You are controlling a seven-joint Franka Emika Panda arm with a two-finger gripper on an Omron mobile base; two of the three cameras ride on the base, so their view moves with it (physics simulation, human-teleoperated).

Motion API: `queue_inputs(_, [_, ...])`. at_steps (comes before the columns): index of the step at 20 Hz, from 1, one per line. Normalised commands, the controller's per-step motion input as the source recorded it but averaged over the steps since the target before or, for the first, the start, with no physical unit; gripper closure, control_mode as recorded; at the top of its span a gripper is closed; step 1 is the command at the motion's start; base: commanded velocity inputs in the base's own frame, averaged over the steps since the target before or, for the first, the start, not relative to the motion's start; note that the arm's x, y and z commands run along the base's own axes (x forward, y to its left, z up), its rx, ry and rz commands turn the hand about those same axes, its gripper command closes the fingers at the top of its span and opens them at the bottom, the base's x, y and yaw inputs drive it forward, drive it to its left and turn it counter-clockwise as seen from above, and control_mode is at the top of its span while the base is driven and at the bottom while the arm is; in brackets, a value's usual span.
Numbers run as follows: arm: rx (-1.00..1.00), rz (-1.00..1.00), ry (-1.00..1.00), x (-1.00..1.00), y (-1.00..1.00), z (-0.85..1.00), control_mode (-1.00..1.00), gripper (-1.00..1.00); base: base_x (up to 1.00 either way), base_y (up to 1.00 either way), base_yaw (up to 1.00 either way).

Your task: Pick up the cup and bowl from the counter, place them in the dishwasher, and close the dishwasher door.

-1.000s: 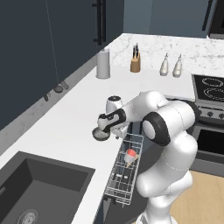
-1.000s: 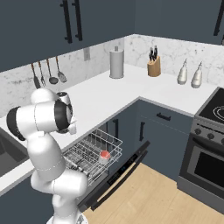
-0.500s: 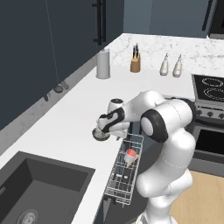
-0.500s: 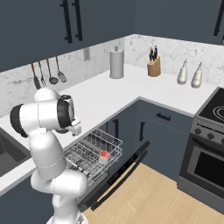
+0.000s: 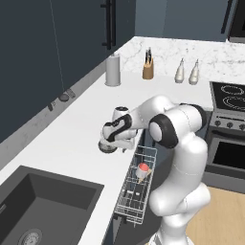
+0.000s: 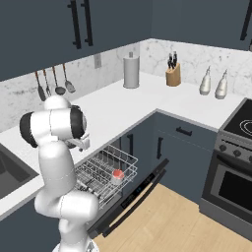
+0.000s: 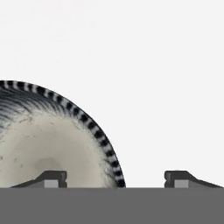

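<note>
The dark grey bowl (image 5: 106,147) with its pale speckled inside (image 7: 39,144) rests on the white counter (image 5: 72,129) near the front edge. My gripper (image 5: 116,140) is low over it and open. In the hand view the gripper (image 7: 116,177) straddles the bowl's striped right rim, with one fingertip (image 7: 52,177) over the inside and the other over bare counter. The red cup (image 5: 142,168) (image 6: 118,173) sits in the white wire rack (image 5: 135,194) (image 6: 101,172) pulled out of the dishwasher. The dishwasher door (image 6: 133,197) hangs open below it.
A sink (image 5: 43,206) lies left of the bowl. At the back corner are a paper towel roll (image 5: 113,70), a knife block (image 5: 148,69) and two pale shakers (image 5: 186,72). The oven (image 5: 227,143) stands on the right.
The hand has moved lower and closer to the bowl, near the counter's front edge. The cup and rack have not moved.
</note>
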Motion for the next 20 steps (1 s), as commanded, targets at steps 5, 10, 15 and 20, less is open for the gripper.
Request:
queue_inputs(5, [0.00, -0.01, -0.01, -0.06, -0.16, -0.20, -1.00, 1.00, 0.00, 0.00, 0.00])
queue_inputs(10, [0.00, -0.10, -0.04, -0.23, -0.74, -0.04, -1.00, 1.00, 0.00, 0.00, 0.00])
queue_inputs(15, [0.06, -0.10, -0.04, -0.64, -1.00, 0.00, -1.00, 1.00, 0.00, 0.00, 0.00])
queue_inputs(20, [0.16, -0.03, -0.01, -1.00, -1.00, 0.06, -1.00, 1.00, 0.00, 0.00, 0.00])
